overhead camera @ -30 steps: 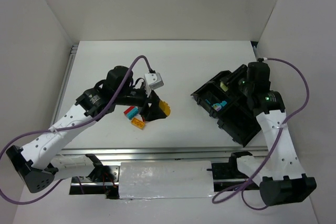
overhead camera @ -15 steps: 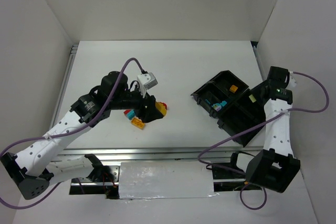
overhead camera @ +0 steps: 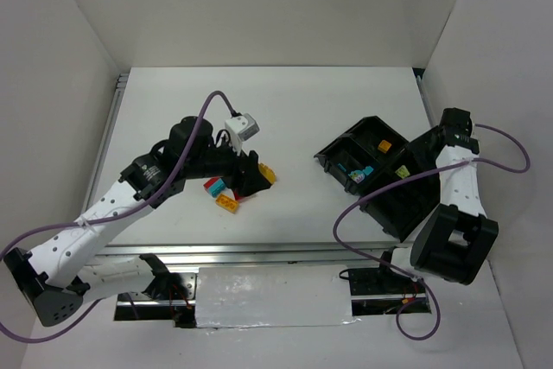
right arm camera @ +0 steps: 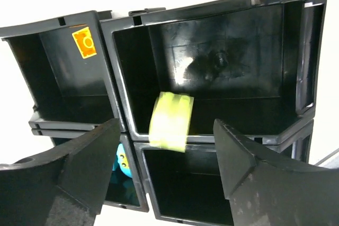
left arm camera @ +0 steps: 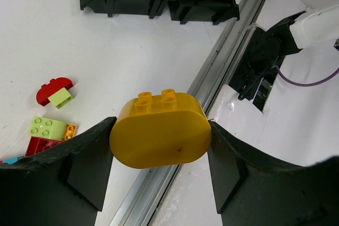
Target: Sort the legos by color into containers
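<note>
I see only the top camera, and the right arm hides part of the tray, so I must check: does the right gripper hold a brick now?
Observer: No. The right gripper is open; a lime green brick shows blurred over a compartment near wall, touching neither finger.
Operator: And the left gripper, its grip?
Observer: It is shut on a rounded yellow-orange brick, one finger at each end.
Operator: Any green left on the table?
Observer: Yes, a lime brick beside a red brick, and a smaller lime piece against a red arched brick.

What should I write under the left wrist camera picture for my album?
The left claw grips a rounded yellow-orange lego above loose bricks on the white table.
</note>
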Robot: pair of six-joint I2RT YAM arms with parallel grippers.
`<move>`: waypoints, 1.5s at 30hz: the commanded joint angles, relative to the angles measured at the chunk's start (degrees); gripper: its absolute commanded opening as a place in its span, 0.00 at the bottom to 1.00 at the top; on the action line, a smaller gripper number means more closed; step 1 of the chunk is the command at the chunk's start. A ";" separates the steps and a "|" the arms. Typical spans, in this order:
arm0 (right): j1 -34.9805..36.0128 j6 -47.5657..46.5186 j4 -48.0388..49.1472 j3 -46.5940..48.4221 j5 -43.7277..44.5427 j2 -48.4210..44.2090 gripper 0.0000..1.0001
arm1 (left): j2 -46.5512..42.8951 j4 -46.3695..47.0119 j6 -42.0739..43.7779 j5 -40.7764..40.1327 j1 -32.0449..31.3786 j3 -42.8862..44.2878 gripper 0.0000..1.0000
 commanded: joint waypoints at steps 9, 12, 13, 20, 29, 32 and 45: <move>0.21 -1.08 -0.34 5.60 -6.66 -3.15 0.98 | 0.69 5.13 -1.89 2.83 0.03 3.03 0.00; 5.30 -3.20 -2.61 8.76 -17.57 -5.71 1.00 | 1.48 6.27 -0.49 6.43 0.03 4.17 0.00; 10.71 -3.63 -4.20 11.73 -18.63 -5.89 0.99 | 1.66 6.71 -0.04 7.15 0.03 4.43 0.00; 36.30 -0.83 -5.37 16.33 -31.37 -10.10 1.00 | 7.19 5.49 7.85 11.19 -0.05 8.37 0.00; 51.28 5.58 -3.08 18.45 -38.67 -9.93 0.96 | 12.47 -1.37 16.22 15.24 -2.34 14.28 0.01; 54.43 7.78 -0.61 16.77 -39.29 -10.81 0.95 | 13.26 -1.37 16.57 14.97 -2.78 14.36 0.01; 60.86 9.99 2.91 14.48 -38.33 -9.41 0.00 | 13.26 -1.37 17.19 11.55 -3.83 14.45 0.11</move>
